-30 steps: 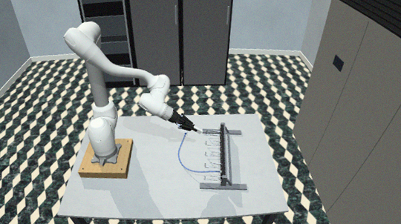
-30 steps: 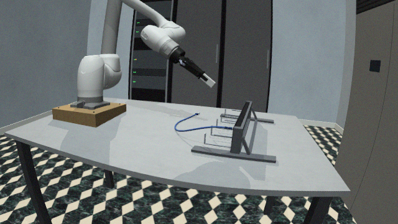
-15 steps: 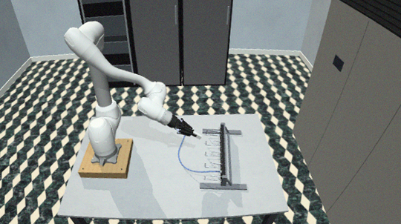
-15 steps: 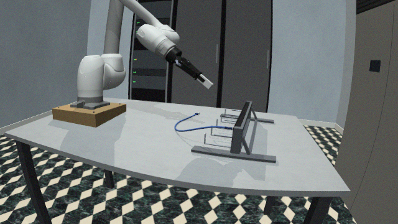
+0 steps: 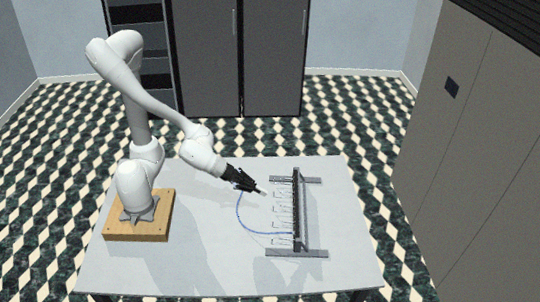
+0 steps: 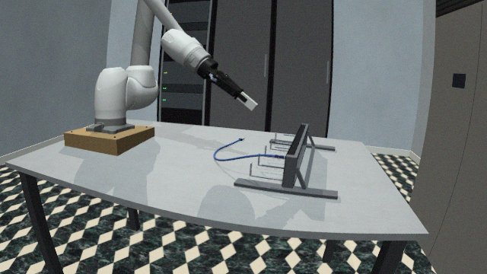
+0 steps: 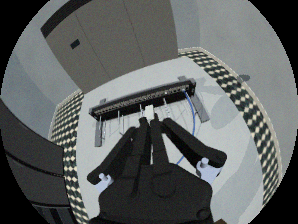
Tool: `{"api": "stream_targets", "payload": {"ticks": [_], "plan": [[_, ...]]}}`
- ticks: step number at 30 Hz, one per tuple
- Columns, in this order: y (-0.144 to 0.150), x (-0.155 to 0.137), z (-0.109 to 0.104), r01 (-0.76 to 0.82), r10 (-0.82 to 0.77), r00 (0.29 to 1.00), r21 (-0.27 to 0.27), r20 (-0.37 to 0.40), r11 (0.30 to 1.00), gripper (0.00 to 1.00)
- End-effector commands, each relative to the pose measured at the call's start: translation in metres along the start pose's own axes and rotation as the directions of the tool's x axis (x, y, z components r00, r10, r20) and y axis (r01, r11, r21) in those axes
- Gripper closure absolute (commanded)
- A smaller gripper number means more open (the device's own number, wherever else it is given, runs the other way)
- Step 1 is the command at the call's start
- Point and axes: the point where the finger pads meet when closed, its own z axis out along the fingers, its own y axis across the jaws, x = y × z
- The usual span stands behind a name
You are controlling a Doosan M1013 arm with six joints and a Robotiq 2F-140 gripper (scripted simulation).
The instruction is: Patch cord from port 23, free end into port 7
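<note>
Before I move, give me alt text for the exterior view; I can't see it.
A robot arm's closed gripper, with pale fingertips, hangs in the air above a table. Below, a blue cord curves from a dark rack to its unplugged free end.
</note>
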Motion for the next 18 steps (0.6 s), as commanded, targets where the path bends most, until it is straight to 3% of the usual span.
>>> {"api": "stream_targets", "payload": {"ticks": [1, 6, 12, 14, 18], "plan": [[0.002, 0.001, 0.000, -0.002, 0.002, 1.000, 0.022, 0.002, 1.000, 1.00], [0.002, 0.001, 0.005, -0.002, 0.002, 1.000, 0.022, 0.002, 1.000, 1.00], [0.001, 0.000, 0.034, -0.002, 0.002, 1.000, 0.022, 0.002, 1.000, 1.00], [0.001, 0.000, 0.034, -0.002, 0.002, 1.000, 0.022, 0.002, 1.000, 1.00], [0.001, 0.000, 0.066, -0.002, 0.002, 1.000, 0.022, 0.002, 1.000, 1.00]]}}
